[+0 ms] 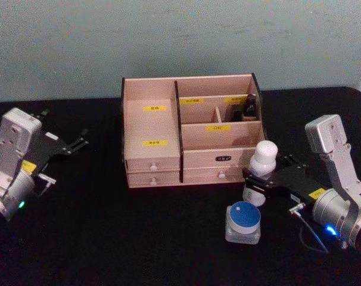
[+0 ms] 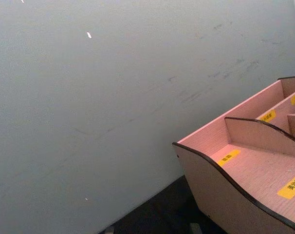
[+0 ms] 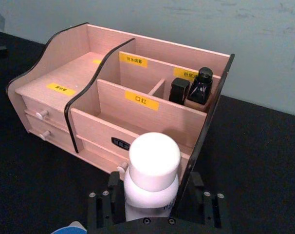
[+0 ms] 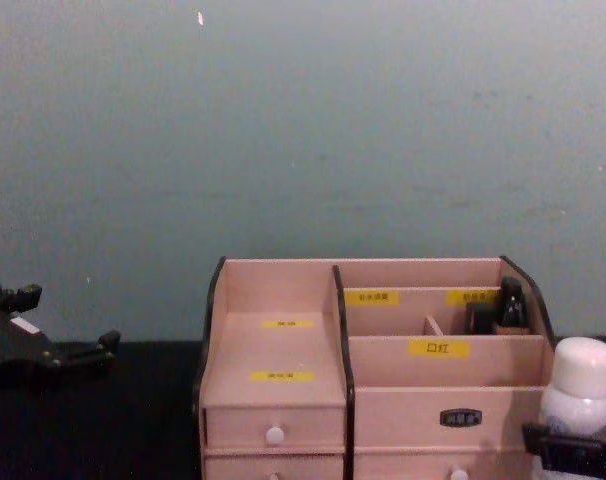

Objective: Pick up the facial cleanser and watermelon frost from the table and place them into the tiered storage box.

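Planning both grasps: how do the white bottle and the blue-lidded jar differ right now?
The white bottle is tall and narrow; the blue-lidded jar is squat. The bottle has a rounded white cap, the jar a flat blue lid. The right tool is closing on the bottle; the jar sits free nearer the robot. Both are upright and outside the wooden organiser. The left tool idles open, far left.

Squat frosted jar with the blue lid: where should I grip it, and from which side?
Probably across the round frosted wall of the squat clear jar, under its flat blue lid, from above: it stands upright and low. The right gripper, closing on the tall white bottle right behind it, is nearest; the left gripper sits open far left.
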`<state>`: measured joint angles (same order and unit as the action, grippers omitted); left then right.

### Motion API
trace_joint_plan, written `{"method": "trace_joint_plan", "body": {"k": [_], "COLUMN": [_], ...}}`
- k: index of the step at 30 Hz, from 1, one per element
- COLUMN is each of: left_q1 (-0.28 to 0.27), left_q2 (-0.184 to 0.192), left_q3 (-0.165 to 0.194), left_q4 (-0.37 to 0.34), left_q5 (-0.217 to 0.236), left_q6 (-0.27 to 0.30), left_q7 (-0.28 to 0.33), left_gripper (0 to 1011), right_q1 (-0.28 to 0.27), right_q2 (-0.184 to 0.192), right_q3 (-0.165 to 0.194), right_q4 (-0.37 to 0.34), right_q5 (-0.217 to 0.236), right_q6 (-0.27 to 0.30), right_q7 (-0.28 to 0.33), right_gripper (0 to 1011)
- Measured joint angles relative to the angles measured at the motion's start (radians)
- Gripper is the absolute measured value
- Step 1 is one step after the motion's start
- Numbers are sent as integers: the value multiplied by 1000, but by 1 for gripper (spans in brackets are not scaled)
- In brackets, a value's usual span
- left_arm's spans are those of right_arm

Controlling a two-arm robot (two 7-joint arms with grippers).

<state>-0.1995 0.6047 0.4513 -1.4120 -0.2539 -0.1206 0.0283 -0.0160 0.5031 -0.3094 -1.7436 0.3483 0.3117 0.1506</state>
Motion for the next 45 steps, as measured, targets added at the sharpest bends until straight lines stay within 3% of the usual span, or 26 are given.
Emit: {"method": "trace_joint_plan", "body": {"k": [3, 11, 13, 45], "left_q1": [0, 0, 0, 0], "left_q2": [0, 0, 0, 0], "left_q3": [0, 0, 0, 0], "left_q4": [0, 0, 0, 0], "left_q5": [0, 0, 0, 0], "left_q6": [0, 0, 0, 0], "left_q7": [0, 0, 0, 0], "left_gripper": [1001, 1001, 1001, 1001], "right_q1": [0, -1, -1, -1], "right_q2": [0, 1, 1, 1], "right_q3": [0, 0, 0, 0], "right_q4": [0, -1, -1, -1], "right_q5": [1, 2, 2, 4], "right_q6": [0, 0, -1, -2], "right_q7": [0, -1, -1, -1], "right_gripper": [883, 623, 607, 607]}}
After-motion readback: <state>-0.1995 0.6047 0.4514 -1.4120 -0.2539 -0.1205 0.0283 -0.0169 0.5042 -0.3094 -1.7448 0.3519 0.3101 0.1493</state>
